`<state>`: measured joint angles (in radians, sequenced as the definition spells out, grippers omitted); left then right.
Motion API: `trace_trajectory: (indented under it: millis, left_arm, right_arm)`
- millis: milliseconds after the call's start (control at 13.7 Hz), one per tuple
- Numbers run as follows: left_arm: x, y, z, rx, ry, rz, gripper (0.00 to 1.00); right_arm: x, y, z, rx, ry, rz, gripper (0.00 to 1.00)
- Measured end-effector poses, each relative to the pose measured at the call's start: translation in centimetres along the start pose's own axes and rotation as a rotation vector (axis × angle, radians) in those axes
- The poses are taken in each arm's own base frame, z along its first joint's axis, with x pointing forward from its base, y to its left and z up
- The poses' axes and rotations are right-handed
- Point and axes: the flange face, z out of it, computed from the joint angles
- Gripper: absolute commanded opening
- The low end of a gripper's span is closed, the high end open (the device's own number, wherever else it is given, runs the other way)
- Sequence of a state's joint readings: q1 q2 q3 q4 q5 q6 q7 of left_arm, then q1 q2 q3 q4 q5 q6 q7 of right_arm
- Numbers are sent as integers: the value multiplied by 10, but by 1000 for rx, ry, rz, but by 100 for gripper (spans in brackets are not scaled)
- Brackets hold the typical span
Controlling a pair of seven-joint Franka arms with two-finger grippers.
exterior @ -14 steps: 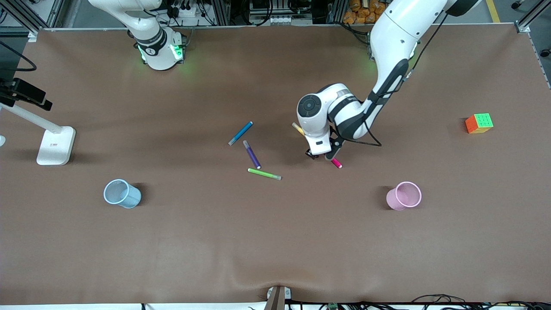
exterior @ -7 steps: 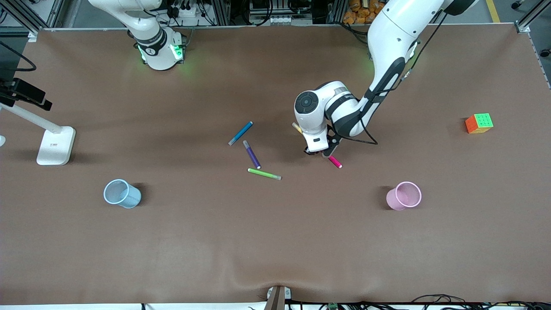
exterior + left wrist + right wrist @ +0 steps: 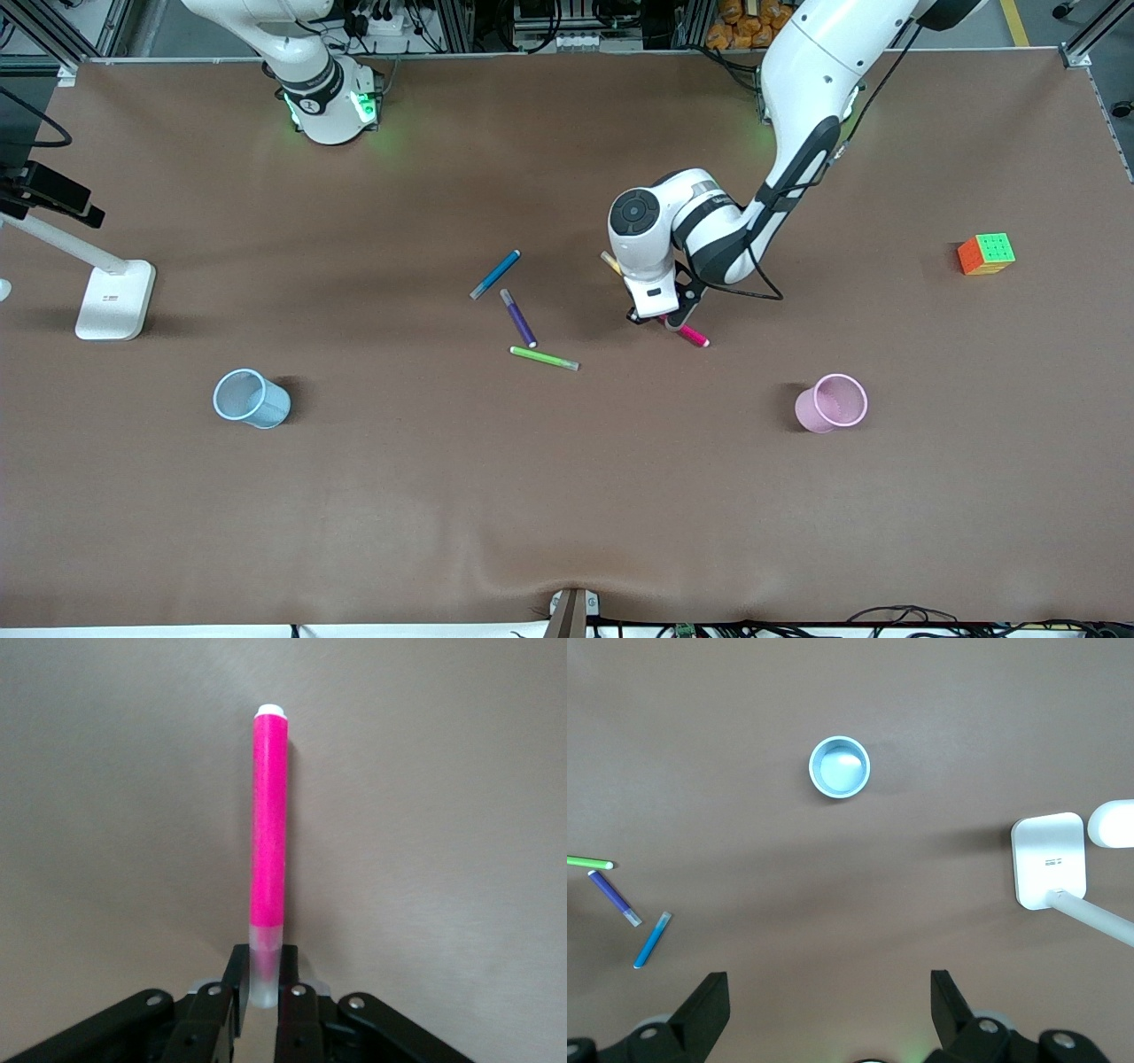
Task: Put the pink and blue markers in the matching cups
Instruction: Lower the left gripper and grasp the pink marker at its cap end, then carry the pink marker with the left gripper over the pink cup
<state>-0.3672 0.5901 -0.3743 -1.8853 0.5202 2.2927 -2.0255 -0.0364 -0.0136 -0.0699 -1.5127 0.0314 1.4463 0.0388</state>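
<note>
Between the left gripper's fingers: the pink marker (image 3: pixel 269 828) is clamped at its pale end, the rest of its barrel sticking out past the fingertips.
Left gripper (image 3: pixel 660 318): closed on the pink marker, low over the middle of the table; whether the marker has left the surface cannot be told.
Pink cup (image 3: pixel 831 403): well apart from the left gripper, toward the left arm's end of the table and nearer the front camera; nothing is seen in it.
Blue marker (image 3: pixel 494 275): lying flat, apart from the left gripper toward the right arm's end, beside a purple pen (image 3: pixel 518 318) and a green pen (image 3: pixel 544 358).
Blue cup (image 3: pixel 252 399): far from both grippers, seen empty below the right wrist camera.
Right gripper (image 3: pixel 828 1010): spread open, held high, waiting.
Progress: judged as early; one marker is gripped, neither is in a cup. Left to do: carrying pink to its cup, then all of blue's handling.
</note>
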Motion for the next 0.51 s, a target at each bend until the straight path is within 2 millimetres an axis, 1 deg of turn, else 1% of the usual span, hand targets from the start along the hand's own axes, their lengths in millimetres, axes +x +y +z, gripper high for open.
trace_trajectory:
  millis: [293,513]
  left_arm:
    - [37,22,-45,-48,30,-40,0]
    - [65,27,-77,-66,27,-57,0]
  right_arm:
    - [2,3,3,0,-4,7,100]
    - [14,3,15,-2,-7,8,100]
